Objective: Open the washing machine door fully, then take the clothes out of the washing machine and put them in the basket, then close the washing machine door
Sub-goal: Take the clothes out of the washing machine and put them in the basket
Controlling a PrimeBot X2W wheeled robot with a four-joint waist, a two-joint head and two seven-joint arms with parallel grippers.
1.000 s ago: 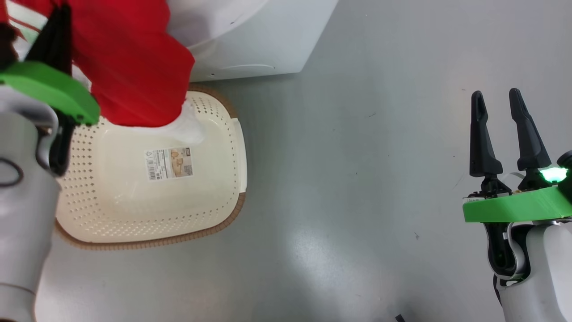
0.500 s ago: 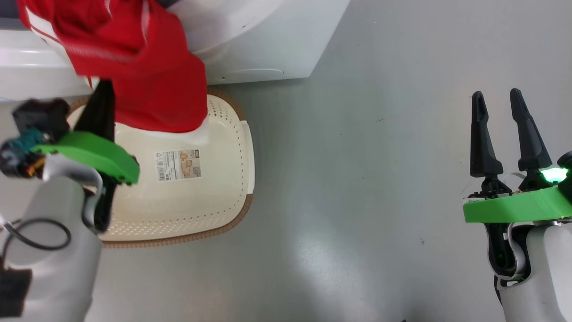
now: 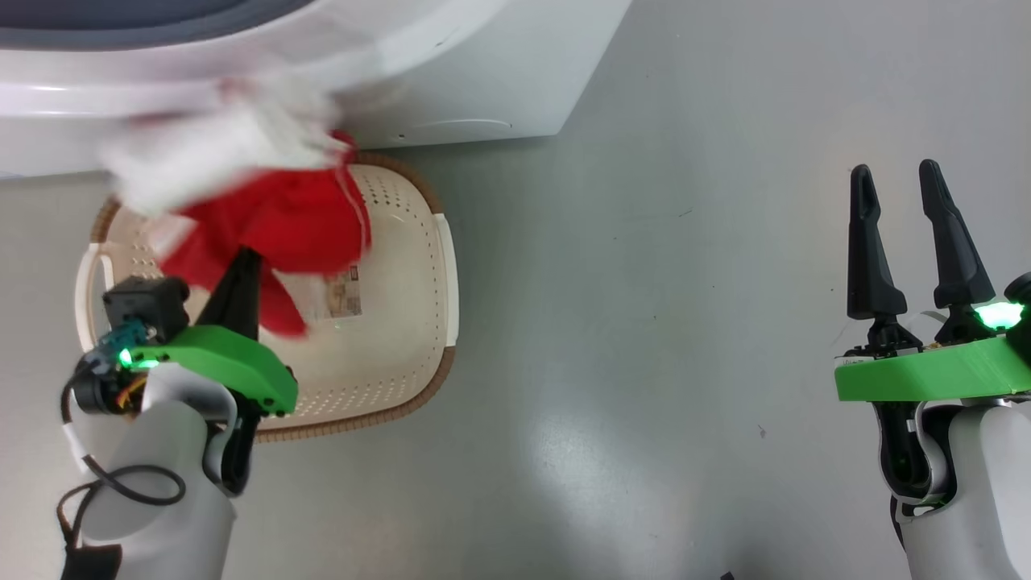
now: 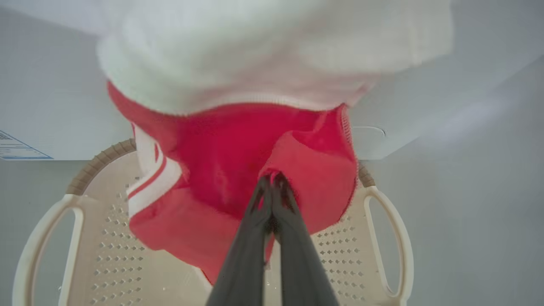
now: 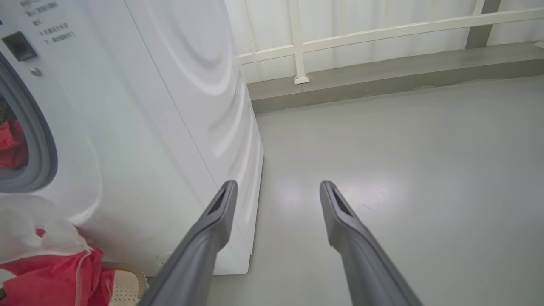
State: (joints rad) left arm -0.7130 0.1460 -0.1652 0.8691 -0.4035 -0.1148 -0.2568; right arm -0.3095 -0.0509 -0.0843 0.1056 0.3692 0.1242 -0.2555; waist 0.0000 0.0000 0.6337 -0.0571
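My left gripper (image 3: 244,256) is shut on a fold of the red clothes (image 3: 282,217), which hang over the cream basket (image 3: 395,322). A blurred white garment (image 3: 209,153) trails from the red cloth toward the washing machine (image 3: 483,72). In the left wrist view the shut fingertips (image 4: 272,180) pinch red cloth (image 4: 238,153) under the white garment (image 4: 272,55), above the basket (image 4: 97,159). My right gripper (image 3: 894,171) stands open and empty at the lower right. More red cloth (image 5: 10,144) lies inside the drum. The washing machine door is out of view.
The basket stands on the grey floor (image 3: 644,322) right against the machine's front. In the right wrist view, my right gripper (image 5: 278,187) points past the machine's side (image 5: 204,85) toward a low ledge with a white railing (image 5: 382,29).
My left gripper has come down and back from the machine's opening to over the basket, pulling the red clothes along. The white garment has come out with them. The right arm has not moved.
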